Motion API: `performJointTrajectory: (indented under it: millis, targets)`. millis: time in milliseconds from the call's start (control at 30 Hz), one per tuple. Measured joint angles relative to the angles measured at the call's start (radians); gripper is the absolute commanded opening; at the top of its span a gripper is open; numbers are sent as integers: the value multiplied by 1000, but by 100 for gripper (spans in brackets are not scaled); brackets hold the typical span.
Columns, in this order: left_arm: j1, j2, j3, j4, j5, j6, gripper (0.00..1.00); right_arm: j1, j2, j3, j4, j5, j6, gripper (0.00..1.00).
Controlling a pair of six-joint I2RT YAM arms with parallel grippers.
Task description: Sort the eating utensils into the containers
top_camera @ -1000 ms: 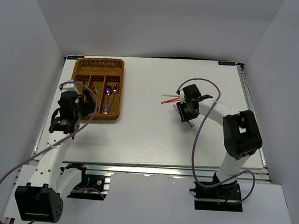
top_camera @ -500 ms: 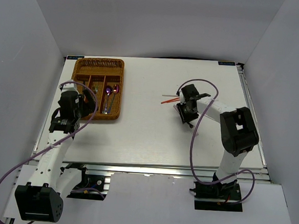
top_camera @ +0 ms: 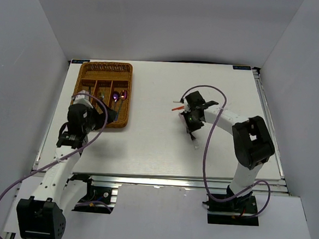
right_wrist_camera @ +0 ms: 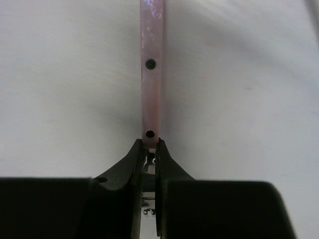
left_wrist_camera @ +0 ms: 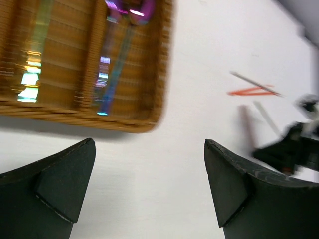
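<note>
Right end effector [right_wrist_camera: 149, 147] clenched on a pinkish utensil handle [right_wrist_camera: 151, 74] — left end effector [left_wrist_camera: 148, 149] spread wide near the wicker tray [left_wrist_camera: 144, 123].

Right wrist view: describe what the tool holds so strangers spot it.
On the white table, right of the brown wicker tray, the right tool pinches a flat pinkish plastic handle. Two round holes distinguish it from the red chopstick nearby.

My left arm [top_camera: 63, 165] and right arm [top_camera: 225, 116] are white links with bulky black joints, each trailing a looping purple cable [top_camera: 204, 166]. My pincer fingers [left_wrist_camera: 65, 179] are matte black.
</note>
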State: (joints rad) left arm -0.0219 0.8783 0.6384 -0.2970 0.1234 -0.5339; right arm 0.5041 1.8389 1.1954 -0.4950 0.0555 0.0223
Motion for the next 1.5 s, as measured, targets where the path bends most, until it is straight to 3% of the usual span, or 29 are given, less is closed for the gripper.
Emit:
performJointTrajectory:
  millis: [100,300,500,633,733,833,933,1000,1133,1200,1300,1500]
  targets:
    - [-80,-20,-86,121,74,-108,98,71,-61,-16,23,-75,69,0]
    - [-307,82,-95,320,112,-249,98,251,-227,-6,143,-183,237,0]
    - [-369,117,-79,418,107,-322,97,340,-267,50,180,-193,320,0]
    - [-378,151,-66,461,96,-344,91,378,-279,72,185,-193,356,0]
    - [-384,174,-66,479,94,-363,81,406,-279,95,187,-198,369,0]
    - [-392,198,-66,496,93,-371,65,424,-279,106,206,-219,376,0]
    - [-395,220,-52,499,96,-386,22,430,-275,105,220,-238,387,0]
    - [-407,229,-20,499,105,-392,0,430,-266,103,230,-245,390,1]
    - [-411,261,93,378,61,-301,0,424,-279,86,289,-214,406,89]
    - [-408,314,206,248,-18,-181,0,413,-336,23,311,-178,397,89]
    - [-399,441,437,56,-248,32,0,344,-491,-104,307,-146,393,89]
    - [-286,751,821,-141,-687,417,0,128,-789,-279,292,-69,379,89]
